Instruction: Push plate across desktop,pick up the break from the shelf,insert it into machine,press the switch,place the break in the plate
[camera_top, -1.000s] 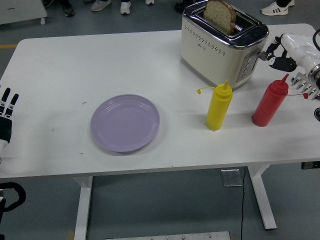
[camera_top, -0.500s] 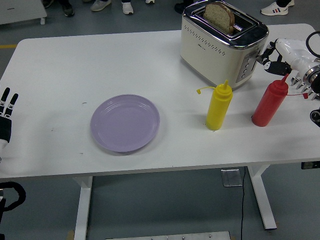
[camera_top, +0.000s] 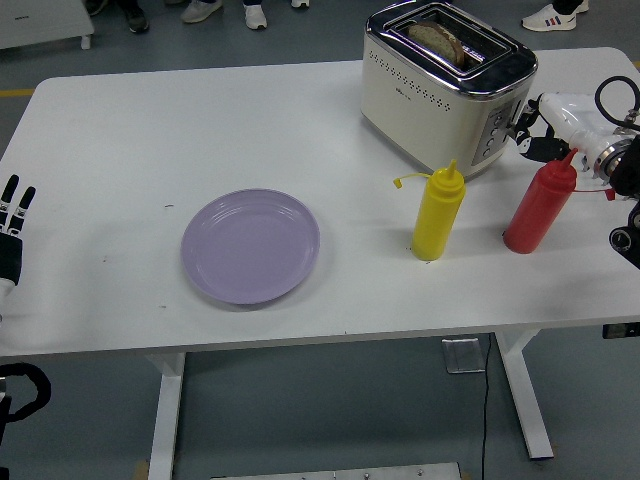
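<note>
A cream and chrome toaster (camera_top: 440, 85) stands at the back right of the white table (camera_top: 150, 130). A slice of bread (camera_top: 440, 38) sits low in its near slot, only the top crust showing. My right hand (camera_top: 530, 125) reaches in from the right, its fingertips pressed on the lever at the toaster's right end, holding nothing. A lilac plate (camera_top: 250, 245) lies bare on the table's middle left. My left hand (camera_top: 12, 225) rests at the left edge with its fingers straight.
A yellow squeeze bottle (camera_top: 437, 213) and a red squeeze bottle (camera_top: 540, 205) stand in front of the toaster, the red one just below my right hand. Several people's shoes show on the floor beyond the table's far edge.
The bread has sunk from standing tall out of the slot to nearly flush. My right hand has moved down and left along the toaster's end. The left hand has not moved.
</note>
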